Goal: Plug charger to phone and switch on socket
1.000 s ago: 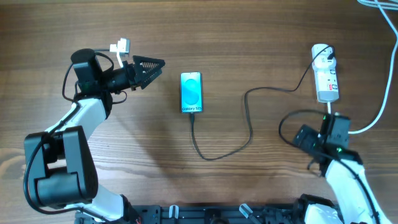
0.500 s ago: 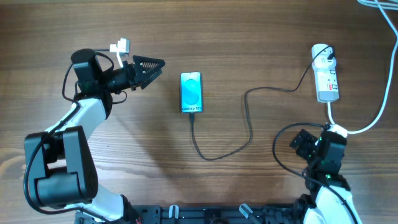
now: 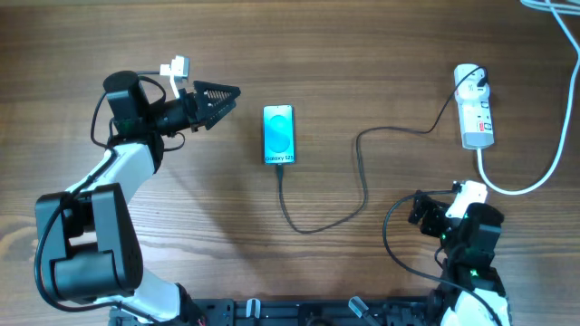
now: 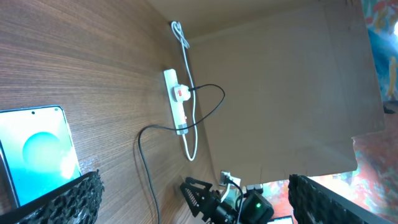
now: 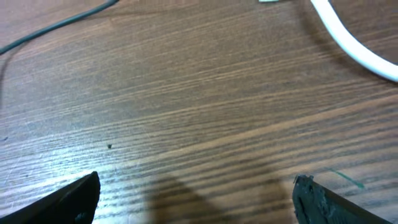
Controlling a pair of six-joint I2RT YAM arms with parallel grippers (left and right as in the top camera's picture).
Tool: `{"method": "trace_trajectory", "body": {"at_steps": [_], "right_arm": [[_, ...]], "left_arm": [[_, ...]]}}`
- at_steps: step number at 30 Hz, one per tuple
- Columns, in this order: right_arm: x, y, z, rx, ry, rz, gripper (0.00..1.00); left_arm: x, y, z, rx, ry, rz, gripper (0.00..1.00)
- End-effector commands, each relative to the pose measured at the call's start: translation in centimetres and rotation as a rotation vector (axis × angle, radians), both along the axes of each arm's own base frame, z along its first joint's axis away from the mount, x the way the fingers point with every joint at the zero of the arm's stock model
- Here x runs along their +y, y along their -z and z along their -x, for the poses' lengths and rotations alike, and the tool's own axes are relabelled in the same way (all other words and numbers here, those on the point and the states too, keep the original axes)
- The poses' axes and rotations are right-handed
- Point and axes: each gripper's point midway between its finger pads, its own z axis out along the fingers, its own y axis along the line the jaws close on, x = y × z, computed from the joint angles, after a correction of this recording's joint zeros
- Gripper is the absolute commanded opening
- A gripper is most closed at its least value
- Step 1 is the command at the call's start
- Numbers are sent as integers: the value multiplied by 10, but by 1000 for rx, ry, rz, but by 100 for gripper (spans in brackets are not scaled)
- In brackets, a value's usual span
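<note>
On the wooden table (image 3: 381, 54), near its middle, the phone (image 3: 278, 135) lies flat with a lit blue-turquoise screen, a dark edge and small black text at its near short end. At that end the thin black charger (image 3: 362, 172) meets it; I cannot tell if it is fully seated. It curves right to the socket (image 3: 475, 107), a white strip with a red mark and a thick white cable (image 3: 544, 172). The left gripper (image 3: 227, 98), just left of the phone, is spread wide and holds nothing. The right gripper (image 3: 422, 214), well apart from the socket, also gapes empty.
</note>
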Motion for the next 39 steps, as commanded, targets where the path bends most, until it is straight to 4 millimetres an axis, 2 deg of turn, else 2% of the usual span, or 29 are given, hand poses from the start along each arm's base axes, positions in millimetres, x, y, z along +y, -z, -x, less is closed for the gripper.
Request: {"method": "trace_trajectory", "body": {"at_steps": [1,10,17,26,29,39], "right_arm": [[3,-15,-5,-68,-31,18,100],[11,-55,-18,-246,-83,32,100],[48,-108,-23,-478,-266,129,100],[67,-155,-16,-684,-341,194,100],[72,-166,-12,-735,-357,194,100],[73,-166,-12,-737,-350,160,100]], "left_arm": [[1,-9,-2,-44,1,-10,100],[1,-9,-2,-44,1,-10,100],[1,-9,-2,-44,1,-10,100],[1,-9,-2,-44,1,-10,100],[1,-9,-2,-44,1,-10,100],[1,-9,-2,-44,1,-10,100]]}}
